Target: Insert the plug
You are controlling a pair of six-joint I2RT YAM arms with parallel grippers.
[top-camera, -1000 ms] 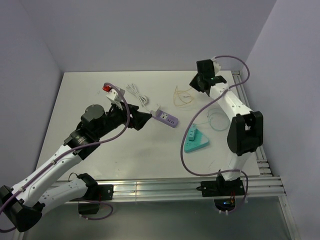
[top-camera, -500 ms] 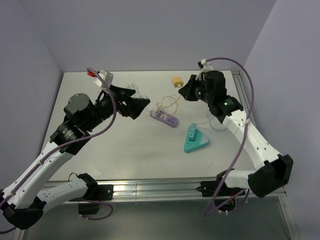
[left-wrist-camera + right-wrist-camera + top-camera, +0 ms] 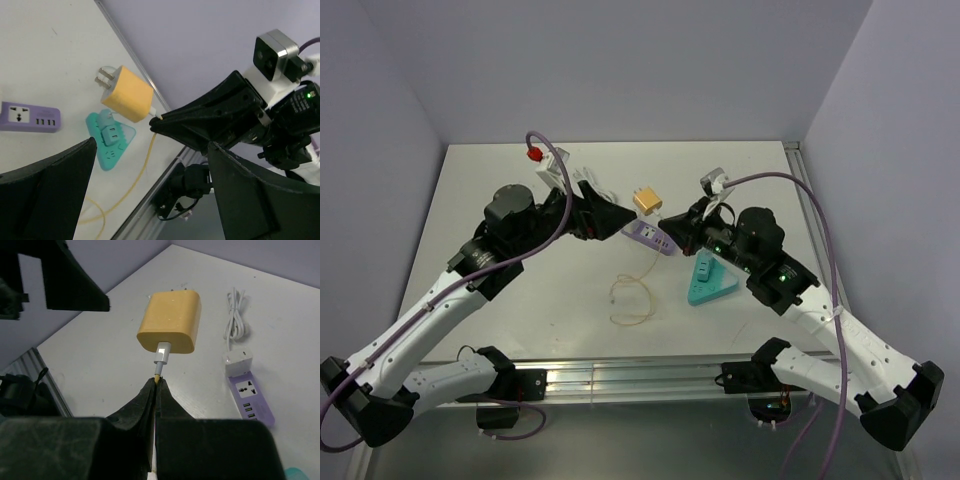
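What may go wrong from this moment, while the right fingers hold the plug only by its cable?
1. The right gripper pinches the thin cable just behind the plug, not its body, so the plug may swivel and its prongs may miss a socket of the purple power strip.
2. The open left gripper is close by; a handover might knock the plug loose.
3. The cable's loop on the table might snag.

I'm looking at a white table (image 3: pixel 555 320) boxed in by plain lavender walls (image 3: pixel 620 70) on three sides, evenly lit, with an aluminium rail (image 3: pixel 630 378) along its near edge.
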